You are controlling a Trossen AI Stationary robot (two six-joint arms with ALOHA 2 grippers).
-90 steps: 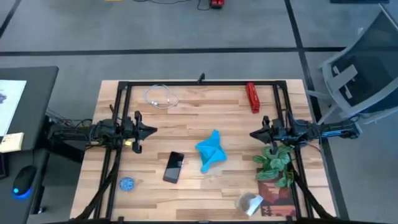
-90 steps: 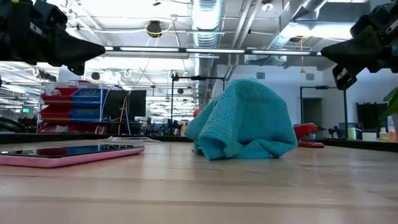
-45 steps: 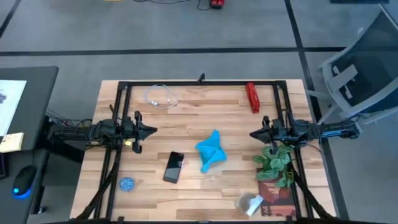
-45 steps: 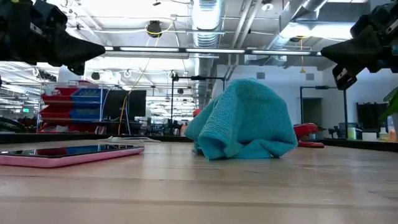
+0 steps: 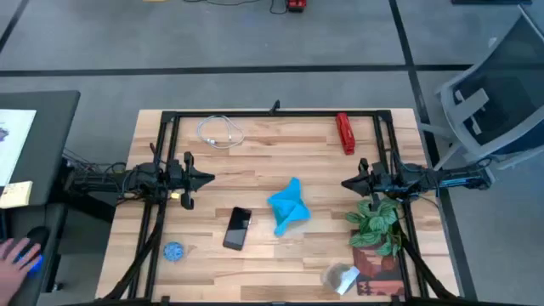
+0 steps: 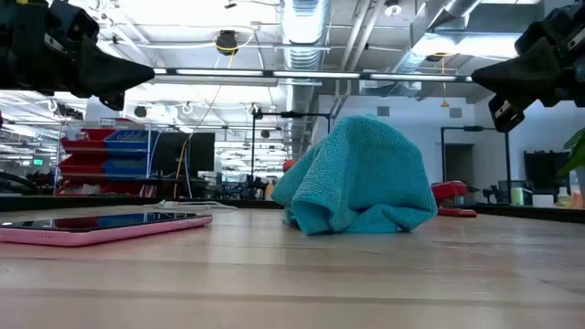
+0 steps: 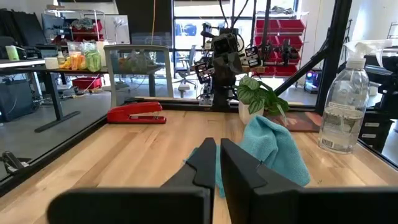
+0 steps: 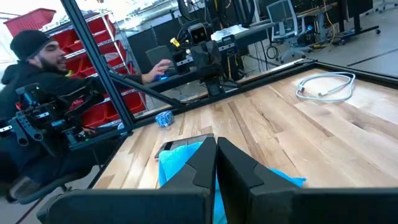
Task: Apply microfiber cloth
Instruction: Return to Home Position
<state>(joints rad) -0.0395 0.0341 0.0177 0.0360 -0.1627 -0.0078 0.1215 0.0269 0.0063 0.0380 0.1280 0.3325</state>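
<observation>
the crumpled microfiber cloth (image 5: pixel 287 206) lies in a heap on the wooden table (image 5: pixel 255 153), about midway between the two grippers and touching neither (a black smartphone (image 5: pixel 237 228) lies just beside it). the left gripper (image 5: pixel 209 178) hovers near the table's left edge and the right gripper (image 5: pixel 345 182) near its right edge, both with jaws pressed together on nothing.

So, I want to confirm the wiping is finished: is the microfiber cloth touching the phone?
Apart. The high view shows a plain gap between the microfiber cloth and the smartphone. The low view shows the same gap.
</observation>
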